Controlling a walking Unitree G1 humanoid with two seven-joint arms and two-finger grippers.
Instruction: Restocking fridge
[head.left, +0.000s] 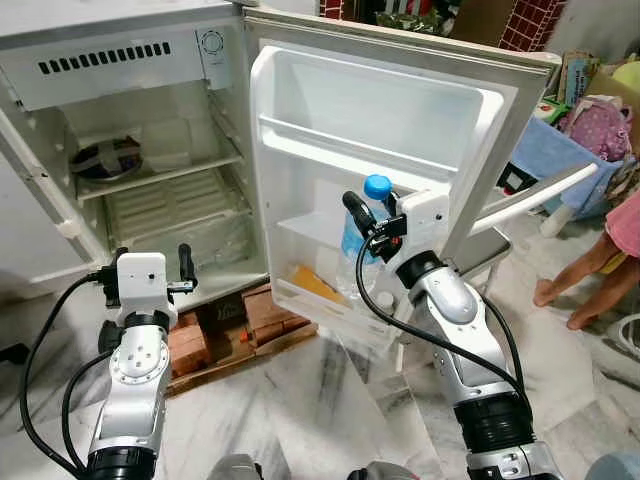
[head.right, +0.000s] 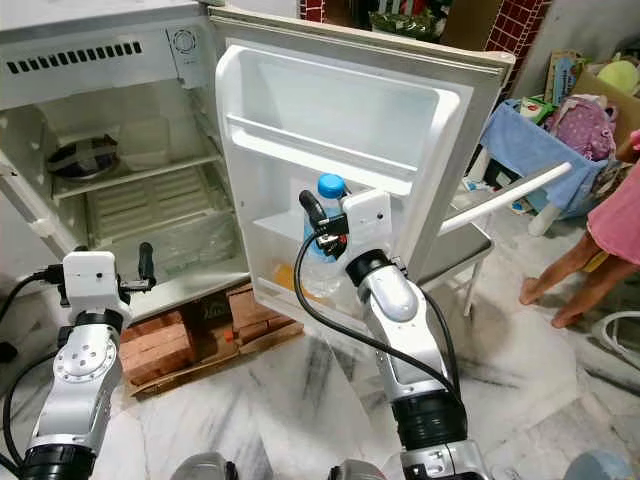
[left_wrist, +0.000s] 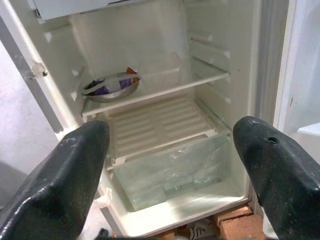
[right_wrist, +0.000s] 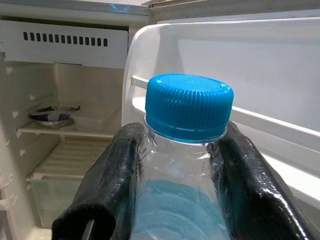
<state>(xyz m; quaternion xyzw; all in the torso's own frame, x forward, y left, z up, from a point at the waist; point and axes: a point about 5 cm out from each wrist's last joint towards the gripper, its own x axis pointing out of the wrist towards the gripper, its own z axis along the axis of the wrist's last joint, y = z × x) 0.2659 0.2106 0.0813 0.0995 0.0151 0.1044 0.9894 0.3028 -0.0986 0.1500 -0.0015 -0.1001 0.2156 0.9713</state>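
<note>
**Gripping a water bottle at the fridge door**

Clamping my right gripper (head.left: 368, 220) around the neck of a clear water bottle (head.left: 360, 250), I have both black fingers pressed to its sides just under the blue cap (right_wrist: 189, 106). It stands upright at centre frame, against the open fridge door (head.left: 400, 110), above the lower door shelf (head.left: 330, 305). My left gripper (head.left: 148, 268) hovers lower left, fingers spread wide and empty, facing the fridge interior (left_wrist: 160, 125), where a metal bowl (left_wrist: 111, 86) sits on the glass shelf (left_wrist: 200, 79).
</note>
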